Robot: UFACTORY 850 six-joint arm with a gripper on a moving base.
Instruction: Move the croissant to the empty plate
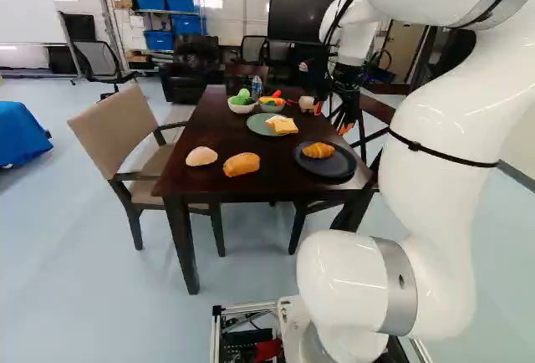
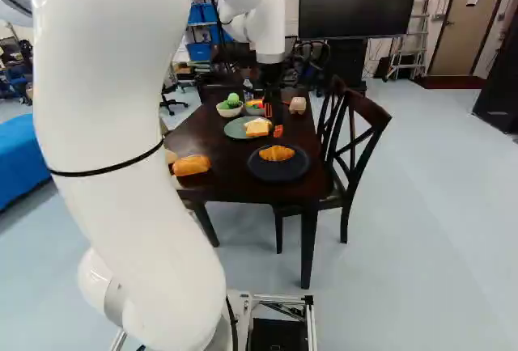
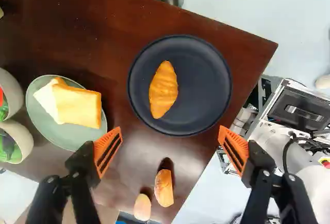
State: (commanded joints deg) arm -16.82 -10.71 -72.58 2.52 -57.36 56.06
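The room has a pale blue floor [image 2: 429, 205], with a big dark screen [image 2: 356, 2] at the back. Blue bins [image 1: 185, 2] sit on a shelf at the left of the left base view. A dark brown wood table [image 1: 280, 171] stands ahead of the base. A tan chair [image 1: 113, 129] is on one side of it, and a dark wood chair [image 2: 356, 137] is on the other.

The croissant [image 3: 163, 90] lies on the round dark plate [image 3: 201, 100], a bit off the middle, toward the green plate. The green plate [image 3: 72, 140] is near the dark plate, and the two are apart. It holds a yellow-topped bread slice [image 3: 78, 106] that lies partly over a white piece [image 3: 47, 100].

Past the green plate is a white bowl [image 2: 230, 112] with green food in it, and just beside that is a gray bowl [image 1: 272, 106] with bright food. A brown roll [image 1: 242, 164] and a pale round roll [image 1: 201, 156] rest on the table, near each other.

The end effector [image 2: 273, 120] is up over the table. In the wrist view, the end effector [image 3: 170, 140] is wide, and its two orange pads [image 3: 108, 150] are far apart. The dark plate is just ahead of the gap between them.
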